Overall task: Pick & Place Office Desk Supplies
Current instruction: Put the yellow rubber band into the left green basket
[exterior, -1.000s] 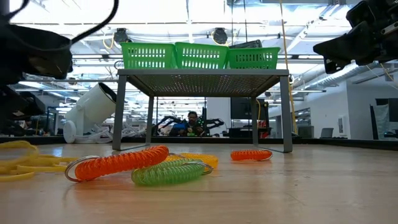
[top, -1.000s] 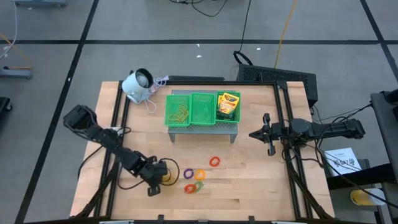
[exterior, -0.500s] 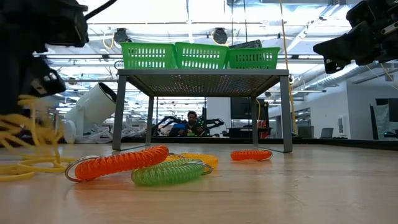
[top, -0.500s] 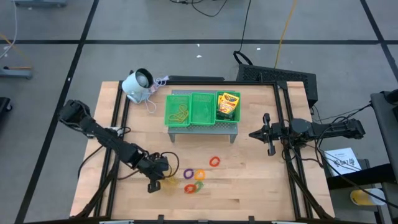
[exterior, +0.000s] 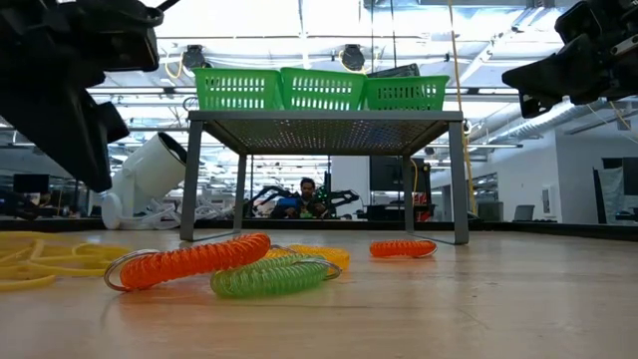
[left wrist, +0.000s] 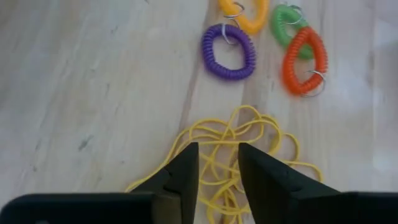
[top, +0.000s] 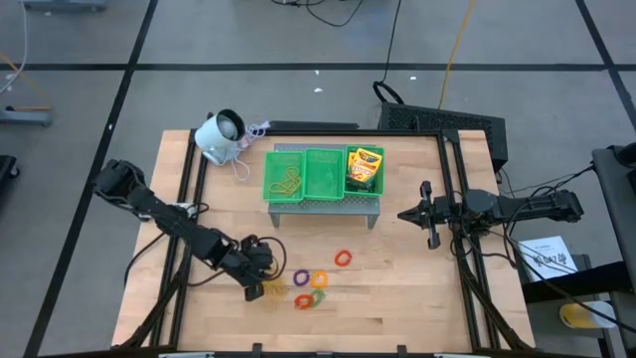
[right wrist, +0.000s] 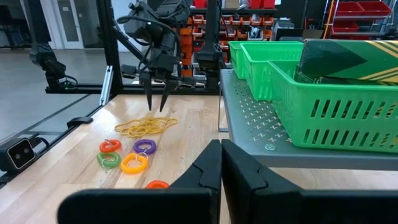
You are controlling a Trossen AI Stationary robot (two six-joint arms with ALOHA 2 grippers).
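A: How do the arms sit?
B: The left arm reaches low across the near side of the table (top: 417, 288); its left gripper (top: 255, 288) points down just above the rubber bands (left wrist: 233, 152). The right gripper (top: 429, 239) waits off the tray's (top: 298, 162) right end.
A: Fingers?
B: Left fingers (left wrist: 180, 171) are a little apart, holding nothing, the yellow tangle loose on the wood beneath. Right fingers are pressed shut and empty.
A: Other supplies?
B: Crayon boxes (top: 365, 169) fill the tray's right compartment; coloured rings (top: 311, 286) lie beside the bands.

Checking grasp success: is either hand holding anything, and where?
Nothing is held. The left hand hangs open above the yellow rubber-band tangle; the right hand is shut, empty.
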